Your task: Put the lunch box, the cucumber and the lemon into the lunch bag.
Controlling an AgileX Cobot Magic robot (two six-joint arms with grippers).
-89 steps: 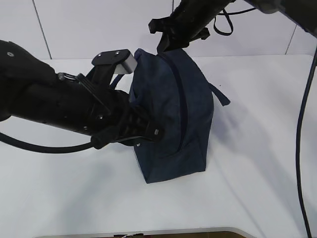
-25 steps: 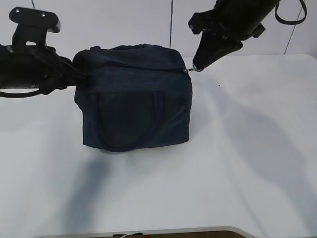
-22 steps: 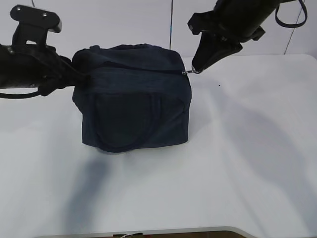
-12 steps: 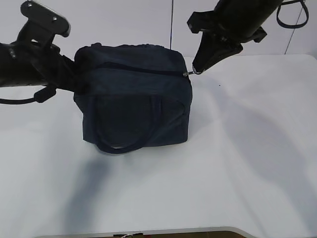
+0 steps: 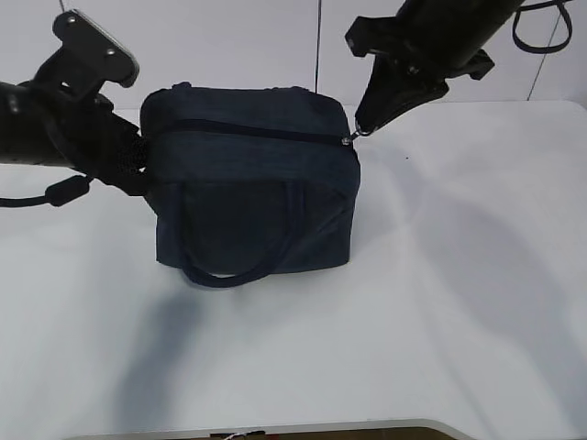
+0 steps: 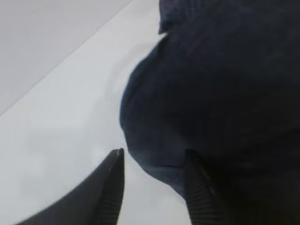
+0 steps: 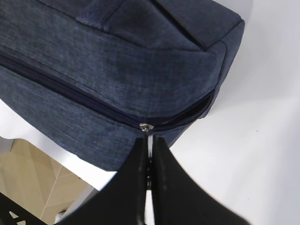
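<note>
The boxy dark navy fabric lunch bag (image 5: 252, 188) stood upright on the white table (image 5: 459, 302), left of the table's middle and toward its far side. Its zipper (image 5: 248, 131) ran along the top edge from left to right and lay closed along the whole length in sight. A loop handle (image 5: 240, 266) hung down the near face, its lowest curve resting at the foot of the bag. In the right wrist view the same bag (image 7: 117, 70) filled the upper part of the picture, with the small silver zipper slider (image 7: 146, 126) sitting at the bag's corner.

The right gripper (image 7: 148, 161) had its two dark fingers pressed together on the silver pull just below that slider; in the exterior view this gripper (image 5: 364, 124) reached down from the upper right to the bag's top right corner.

The left gripper (image 6: 154, 187) stood with its jaws spread, one finger (image 6: 108, 187) over the bare table and the other against the rounded navy fabric (image 6: 220, 93), which bulged into the gap between them without being pinched. In the exterior view the black left arm (image 5: 64, 128) lay against the bag's left end.
</note>
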